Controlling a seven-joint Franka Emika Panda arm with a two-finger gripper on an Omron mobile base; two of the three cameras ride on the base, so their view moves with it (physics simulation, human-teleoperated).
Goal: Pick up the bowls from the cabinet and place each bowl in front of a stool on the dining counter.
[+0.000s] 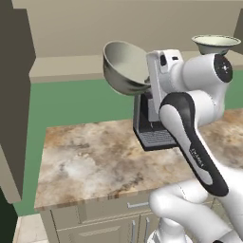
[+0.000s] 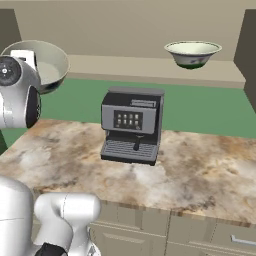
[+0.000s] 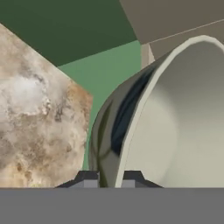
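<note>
Item 1, held bowl [image 1: 124, 66]: I see it upper centre of the left base view, tilted, cream inside facing up and right toward the arm, grey-green outside down and left; in the right base view it sits at upper left, partly behind the white arm joint. In the hand view it takes the right half of frame, rim running from bottom centre up to upper right. Item 2, gripper [image 3: 109, 177]: I have it clamped on that bowl's rim, fingertips [image 3: 87, 176] at bottom centre of the hand view, one either side of the wall, jaws nearly together. Bowl is up in the air, above the counter, touching nothing else I can see. Item 3, 2nd bowl [image 2: 193, 53]: upright on the cabinet shelf [image 2: 125, 65], upper right of the right base view; upper right of the left base view too, part hidden by the arm. Item 4, coffee machine [image 2: 132, 125]: centre of right base view, standing on the marbled counter [image 2: 200, 175], well apart from both bowls. Item 5, green wall [image 2: 200, 107]: betw. shelf and counter. Item 6, drawers [image 1: 95, 213] w/ handles below counter edge, lower part of left base view.
</note>
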